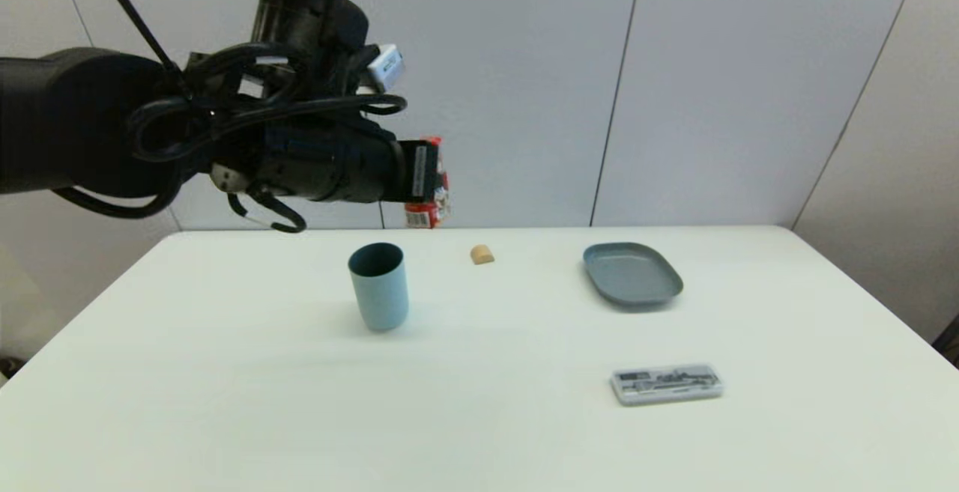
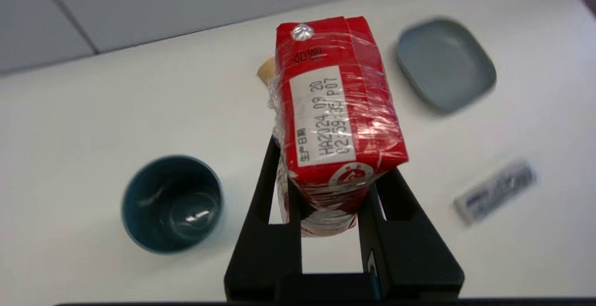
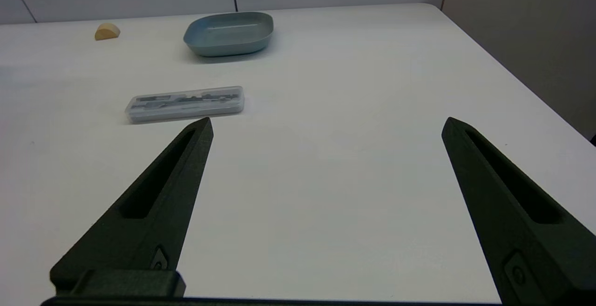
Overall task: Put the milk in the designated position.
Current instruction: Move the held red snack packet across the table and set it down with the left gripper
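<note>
Head view: the left tool (image 1: 428,177) carries the milk (image 1: 432,211) high over the desk's (image 1: 225,402) far side, above and just right of the blue cup (image 1: 379,286).

Left wrist view: its fingers (image 2: 267,203) clamp the upright carton's broad sides; the grey tray (image 2: 444,64) lies right.

Right wrist view: the right tool (image 3: 326,126) waits near, spread wide, empty.

Only readable stuff is on the milk (image 2: 335,105), the red carton wrapped in clear film. There's a white sticker on its top face with a printed date code: "HA2024 09 20" and under it something like "02:59:35 P07", the last bit is fuzzy. Some small Chinese characters sit beside the code, reading "生产日期". The clear case (image 1: 666,384) on the table has dark markings, unreadable.
</note>
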{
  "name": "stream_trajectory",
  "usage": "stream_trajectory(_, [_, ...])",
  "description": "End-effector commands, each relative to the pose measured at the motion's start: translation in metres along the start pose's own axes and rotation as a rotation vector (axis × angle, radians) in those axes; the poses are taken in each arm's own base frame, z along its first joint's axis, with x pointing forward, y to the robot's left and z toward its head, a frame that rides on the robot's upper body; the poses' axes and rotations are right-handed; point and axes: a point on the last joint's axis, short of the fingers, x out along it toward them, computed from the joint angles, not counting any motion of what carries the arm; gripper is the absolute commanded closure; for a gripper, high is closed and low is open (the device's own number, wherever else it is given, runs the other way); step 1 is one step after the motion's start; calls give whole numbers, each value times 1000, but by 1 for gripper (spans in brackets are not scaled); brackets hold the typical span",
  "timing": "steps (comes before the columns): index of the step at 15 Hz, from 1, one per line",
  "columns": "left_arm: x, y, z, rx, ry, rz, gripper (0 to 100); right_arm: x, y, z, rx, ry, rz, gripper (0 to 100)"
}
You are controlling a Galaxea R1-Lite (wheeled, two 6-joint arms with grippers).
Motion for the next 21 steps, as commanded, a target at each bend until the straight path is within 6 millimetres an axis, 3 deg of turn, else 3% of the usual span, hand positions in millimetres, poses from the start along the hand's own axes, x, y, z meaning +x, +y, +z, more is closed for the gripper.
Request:
stream_trajectory(1, [16, -32, -37, -155, -107, 192, 100, 0, 0, 0, 0, 1, 0, 0])
stream_trajectory(5, [39, -46, -75, -161, -112, 299, 100, 0, 0, 0, 0, 1, 0, 0])
stream_trajectory(14, [97, -56, -118, -109, -112, 414, 100, 0, 0, 0, 0, 1, 0, 0])
stream_trajectory(21, [131, -56, -149, -48, -67, 442, 100, 0, 0, 0, 0, 1, 0, 0])
